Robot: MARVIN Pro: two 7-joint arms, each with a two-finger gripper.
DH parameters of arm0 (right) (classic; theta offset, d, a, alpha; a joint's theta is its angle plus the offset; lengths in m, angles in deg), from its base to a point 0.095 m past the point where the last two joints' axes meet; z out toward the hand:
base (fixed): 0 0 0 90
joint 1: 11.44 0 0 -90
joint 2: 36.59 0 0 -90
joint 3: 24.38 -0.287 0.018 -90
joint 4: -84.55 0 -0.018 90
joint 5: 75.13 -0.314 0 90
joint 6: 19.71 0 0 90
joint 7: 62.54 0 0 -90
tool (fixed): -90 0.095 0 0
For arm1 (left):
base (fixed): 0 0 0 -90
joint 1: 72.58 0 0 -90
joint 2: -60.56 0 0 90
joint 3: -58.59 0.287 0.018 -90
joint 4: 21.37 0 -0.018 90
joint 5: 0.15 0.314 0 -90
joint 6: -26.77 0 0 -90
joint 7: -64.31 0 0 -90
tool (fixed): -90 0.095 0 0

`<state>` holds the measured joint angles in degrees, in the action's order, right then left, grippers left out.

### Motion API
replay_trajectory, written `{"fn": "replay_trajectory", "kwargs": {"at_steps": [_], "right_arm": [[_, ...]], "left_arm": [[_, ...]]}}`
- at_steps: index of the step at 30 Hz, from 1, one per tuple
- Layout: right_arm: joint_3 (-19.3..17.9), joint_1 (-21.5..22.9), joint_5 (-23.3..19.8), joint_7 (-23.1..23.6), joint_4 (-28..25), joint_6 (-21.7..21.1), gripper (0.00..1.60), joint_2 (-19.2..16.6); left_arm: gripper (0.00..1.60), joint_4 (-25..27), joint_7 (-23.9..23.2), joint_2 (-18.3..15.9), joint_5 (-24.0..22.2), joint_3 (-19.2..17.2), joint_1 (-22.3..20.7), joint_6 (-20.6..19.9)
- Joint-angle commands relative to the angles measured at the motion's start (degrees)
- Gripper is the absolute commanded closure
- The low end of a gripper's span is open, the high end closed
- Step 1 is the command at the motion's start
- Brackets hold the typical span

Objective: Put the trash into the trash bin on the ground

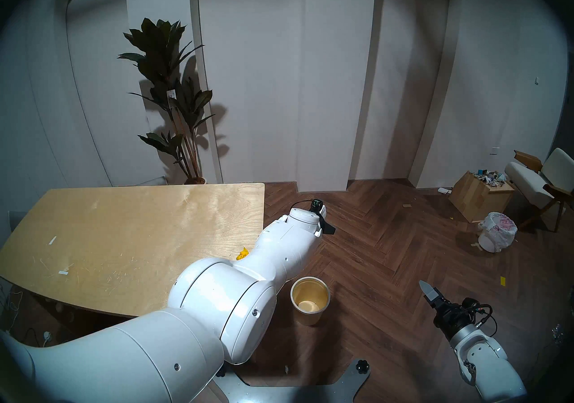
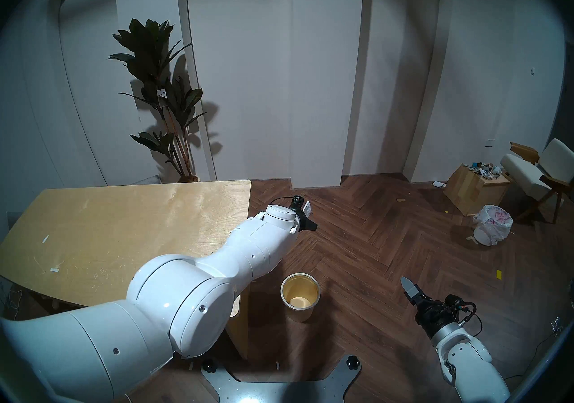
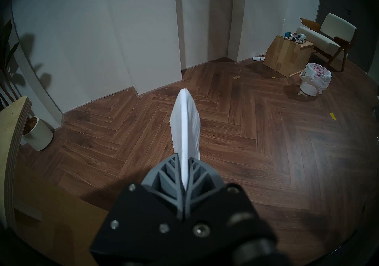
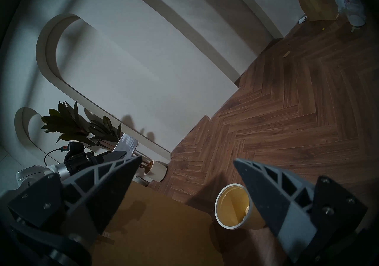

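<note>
The left fingers [image 3: 185, 174] are pinched fully together on the white packet [image 3: 185, 124], whose long axis runs straight out past the tips, out beyond the worktop's [image 1: 124, 222] right edge. The cream trash bin [image 1: 310, 301] stands on the floor below, and I judge the packet is already over its mouth. The right fingers [image 4: 185, 185] are spread wide and empty, just right of the bin; a yellow scrap [image 1: 242, 254] lies on the worktop.
</note>
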<state>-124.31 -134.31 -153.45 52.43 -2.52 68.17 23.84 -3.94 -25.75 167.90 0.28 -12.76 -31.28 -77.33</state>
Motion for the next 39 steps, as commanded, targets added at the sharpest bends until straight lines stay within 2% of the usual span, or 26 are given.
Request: {"fn": "replay_trajectory", "kwargs": {"at_steps": [1, 2, 4, 5, 7, 8, 9, 10, 11, 12, 13, 14, 23, 31, 33, 34, 35, 36, 37, 39], "right_arm": [[-0.1, 0.4, 0.0, -0.1, -1.6, -0.1, 0.0, -0.3], [-0.1, 0.4, 0.0, -0.2, -1.6, -0.2, 0.0, -0.3], [-0.1, 0.5, 0.0, -0.3, -1.8, -0.4, 0.0, -0.3], [-0.1, 0.5, 0.0, -0.4, -1.8, -0.5, 0.0, -0.3], [-0.1, 0.6, -0.1, -0.5, -1.9, -0.8, 0.0, -0.3], [-0.1, 0.6, -0.1, -0.6, -2.0, -0.8, 0.0, -0.3], [-0.1, 0.6, -0.1, -0.7, -2.0, -1.0, 0.0, -0.4], [-0.1, 0.6, -0.1, -0.7, -2.1, -1.0, 0.0, -0.4], [-0.1, 0.6, -0.1, -0.8, -2.1, -1.1, 0.0, -0.4], [-0.1, 0.7, -0.1, -0.9, -2.2, -1.3, 0.0, -0.4], [-0.1, 0.7, -0.1, -1.0, -2.3, -1.4, 0.0, -0.4], [-0.1, 0.7, -0.1, -1.0, -2.3, -1.4, 0.0, -0.4], [0.1, 1.0, -0.2, -1.7, -3.2, -2.3, 0.0, -0.4], [0.0, 1.3, 0.0, -2.6, -5.3, -3.1, 0.0, -0.8], [0.2, 1.6, 0.1, -3.0, -6.4, -3.4, 0.0, -1.0], [0.4, 1.8, 0.2, -3.1, -6.9, -3.6, 0.0, -1.0], [0.6, 1.9, 0.3, -3.3, -7.5, -3.8, 0.0, -1.0], [0.9, 2.1, 0.4, -3.5, -8.1, -4.0, 0.0, -1.1], [1.5, 2.3, 0.6, -3.7, -9.0, -4.3, 0.0, -1.1], [2.4, 2.8, 0.9, -4.0, -10.3, -4.7, 0.0, -1.0]], "left_arm": [[1.25, 0.3, 0.1, 0.0, 0.1, -0.1, -2.3, 1.2], [1.15, 0.1, 0.1, 0.0, 0.1, -0.1, -2.3, 1.3], [0.45, 0.0, 0.1, 0.0, 0.2, -0.2, -2.4, 1.5], [0.3, -0.1, 0.1, 0.0, 0.2, -0.3, -2.4, 1.6], [0.19, -0.2, 0.1, 0.0, 0.3, -0.4, -2.5, 1.7], [0.18, -0.3, 0.1, 0.0, 0.3, -0.4, -2.5, 1.8], [0.3, -0.3, 0.1, 0.0, 0.4, -0.4, -2.5, 1.9], [0.63, -0.4, 0.1, 0.0, 0.4, -0.5, -2.5, 1.9], [0.77, -0.5, 0.1, 0.0, 0.4, -0.5, -2.5, 2.0], [0.75, -0.6, 0.1, 0.0, 0.5, -0.6, -2.6, 2.1], [0.2, -0.6, 0.1, 0.0, 0.5, -0.7, -2.6, 2.1], [0.0, -0.7, 0.1, 0.0, 0.5, -0.7, -2.7, 2.2], [0.0, -1.2, -0.1, 0.1, 0.8, -1.1, -3.5, 2.3], [0.0, -0.2, -0.6, -0.1, 1.9, -0.8, -8.1, 1.9], [0.0, 1.2, -0.6, -0.9, 2.1, -1.0, -9.1, 1.8], [0.0, 2.8, -0.2, -1.3, 2.6, -0.9, -7.6, 2.7], [0.0, 2.5, -0.6, -1.7, 2.5, -1.0, -9.8, 1.9], [0.0, 4.0, -0.5, -2.3, 2.7, -1.1, -9.1, 2.5], [0.0, 4.0, -0.3, -3.1, 3.0, -1.0, -10.7, 2.4], [0.0, 5.8, -0.1, -4.4, 3.1, -1.6, -10.2, 3.4]]}}
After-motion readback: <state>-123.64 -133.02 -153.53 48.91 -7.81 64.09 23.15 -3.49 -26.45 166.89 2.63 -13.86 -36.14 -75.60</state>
